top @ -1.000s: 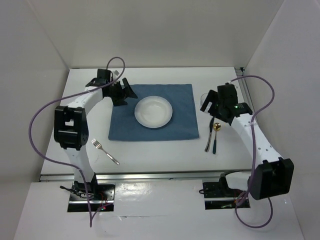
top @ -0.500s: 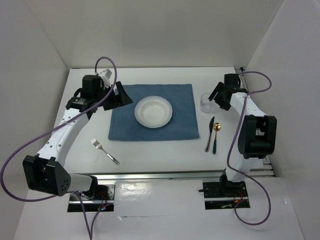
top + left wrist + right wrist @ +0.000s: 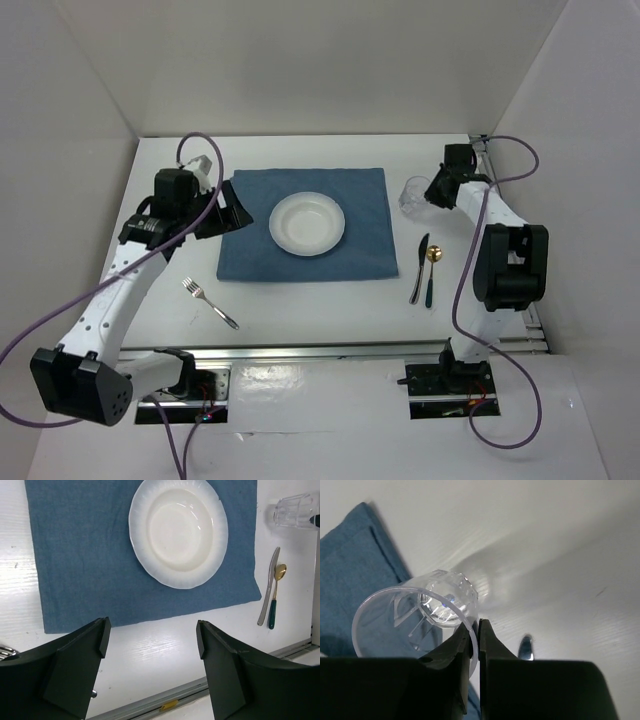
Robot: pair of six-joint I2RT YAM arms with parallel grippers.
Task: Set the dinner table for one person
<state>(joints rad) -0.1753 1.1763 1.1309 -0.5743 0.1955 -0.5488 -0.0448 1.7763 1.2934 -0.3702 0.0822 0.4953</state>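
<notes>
On the white dinner table [image 3: 300, 310] lies a blue mat [image 3: 250, 250] with a white plate [image 3: 307, 223] on it. A clear glass [image 3: 414, 197] stands just right of the mat. My right gripper [image 3: 436, 190] is shut on its rim; in the right wrist view the fingers [image 3: 492, 652] pinch the wall of the glass [image 3: 415, 620], one inside and one outside. My left gripper [image 3: 226, 207] hangs open and empty over the mat's left edge. From the left wrist, the left gripper [image 3: 152, 635] frames bare table below the plate [image 3: 178, 530].
A knife [image 3: 418, 270] and a gold-bowled spoon [image 3: 432, 275] lie side by side right of the mat. A fork [image 3: 210, 303] lies near the front left. A metal rail [image 3: 330, 350] runs along the near edge, another along the right edge.
My right gripper has shut on the glass rim and that arm has come down. The left arm has drawn back to the left of the mat, still open.
</notes>
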